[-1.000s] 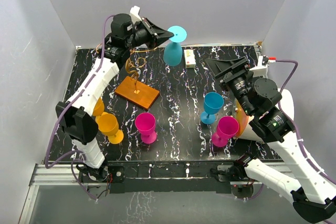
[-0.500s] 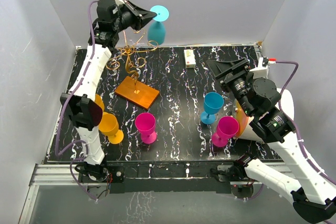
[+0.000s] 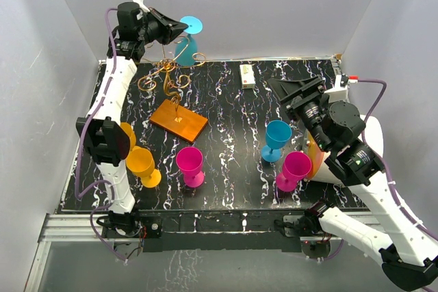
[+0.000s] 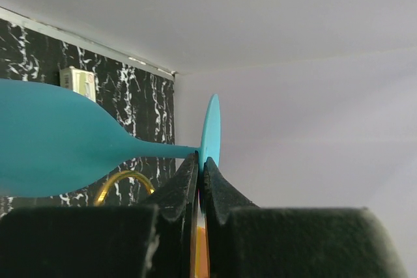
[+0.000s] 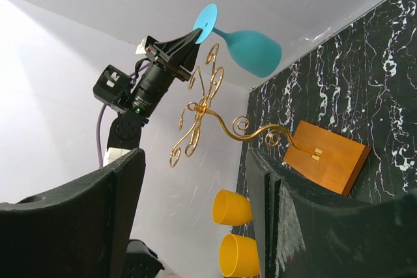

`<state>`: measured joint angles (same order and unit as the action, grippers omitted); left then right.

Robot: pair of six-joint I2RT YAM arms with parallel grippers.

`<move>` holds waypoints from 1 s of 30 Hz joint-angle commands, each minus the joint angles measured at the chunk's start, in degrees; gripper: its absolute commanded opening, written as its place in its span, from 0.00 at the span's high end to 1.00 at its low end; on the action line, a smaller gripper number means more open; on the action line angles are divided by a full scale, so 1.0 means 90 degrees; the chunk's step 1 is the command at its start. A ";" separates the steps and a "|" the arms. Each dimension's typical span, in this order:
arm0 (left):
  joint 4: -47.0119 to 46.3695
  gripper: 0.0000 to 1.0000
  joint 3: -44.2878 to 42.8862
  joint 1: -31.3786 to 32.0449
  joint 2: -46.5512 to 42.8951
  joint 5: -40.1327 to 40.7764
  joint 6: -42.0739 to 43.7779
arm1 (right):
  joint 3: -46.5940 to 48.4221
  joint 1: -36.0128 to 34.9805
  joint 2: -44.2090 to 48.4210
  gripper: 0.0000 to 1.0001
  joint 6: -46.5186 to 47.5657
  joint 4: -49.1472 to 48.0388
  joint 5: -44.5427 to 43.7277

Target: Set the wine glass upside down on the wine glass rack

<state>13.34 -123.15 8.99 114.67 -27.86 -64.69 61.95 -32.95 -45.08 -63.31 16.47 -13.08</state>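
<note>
Gripping the teal wine glass [image 3: 185,48] by its foot rim, the left gripper [image 4: 201,163] is clamped tight, holding it tilted bowl-down over the gold rack [image 3: 168,78]. The glass is probably light, rigid, slippery plastic, so the stem would give a surer hold. The right gripper [image 3: 293,87] stands wide, empty.

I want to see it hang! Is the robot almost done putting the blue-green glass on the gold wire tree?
Not yet. Done: the teal wine glass is picked up, the left fingers pinching its round foot. In hand: it is held in the air close to the top loops of the gold rack. Left: hooking it upside down on a curled arm and letting go; no glass hangs there now.
</note>
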 commanded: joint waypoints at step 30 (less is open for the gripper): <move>-0.0447 1.00 0.1717 -0.0603 -0.1738 -0.0326 -0.0065 | -0.0136 -0.0020 0.0083 0.40 -0.0124 -0.0181 0.0092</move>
<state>12.03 -108.49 3.66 103.07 -27.38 -63.59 60.95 -32.95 -45.39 -63.83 16.53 -12.05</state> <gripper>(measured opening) 0.018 0.607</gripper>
